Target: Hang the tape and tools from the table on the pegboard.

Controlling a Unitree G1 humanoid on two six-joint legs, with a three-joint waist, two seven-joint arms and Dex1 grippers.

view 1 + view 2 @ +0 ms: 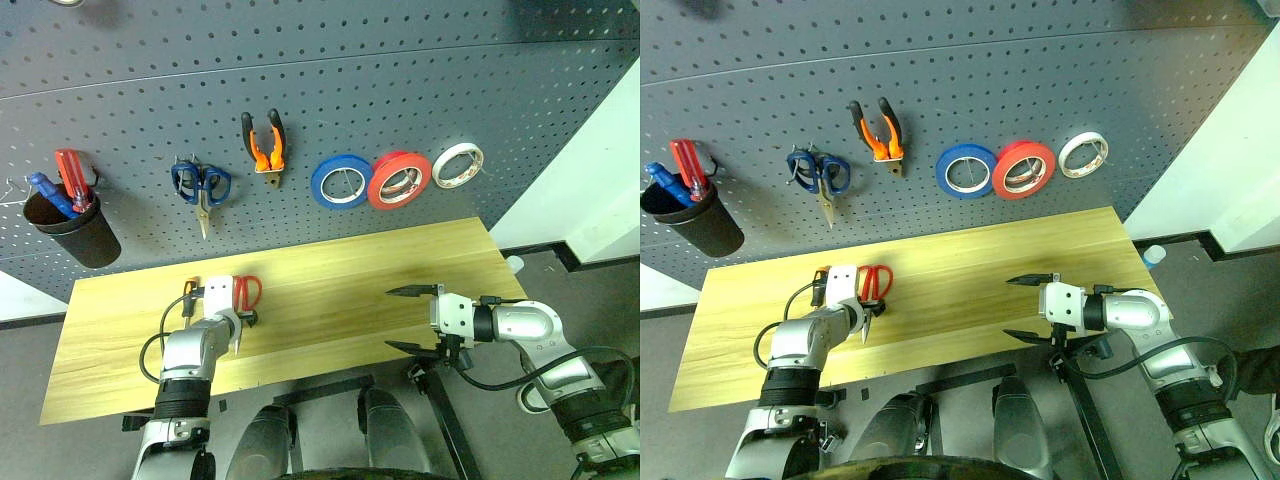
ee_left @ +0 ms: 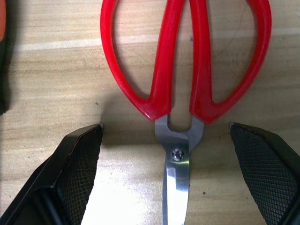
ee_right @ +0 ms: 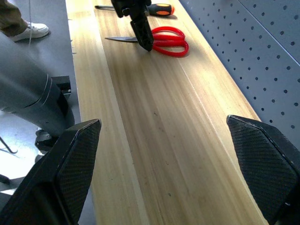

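Red-handled scissors [image 2: 183, 70] lie flat on the light wood table [image 1: 340, 270] near its left end, blades pointing to the front edge. My left gripper [image 2: 166, 126] hangs open just above them, one finger on either side of the pivot, touching nothing. Beside the scissors lies a slim orange-and-black screwdriver [image 3: 159, 8]. The red tape [image 1: 382, 185] and the orange-and-black pliers [image 1: 266, 160] hang on the dark pegboard [image 1: 400, 80]. Over the table's right part my right gripper [image 1: 392, 319] is open and empty, pointing toward the left arm.
Blue-handled scissors [image 1: 201, 190], a blue roll [image 1: 322, 188] and a whitish roll [image 1: 443, 172] hang on the board. A black cup [image 1: 85, 235] at far left holds a red-handled screwdriver [image 1: 70, 175]. A person's shoe [image 3: 28, 30] stands on the floor beyond the table's front edge.
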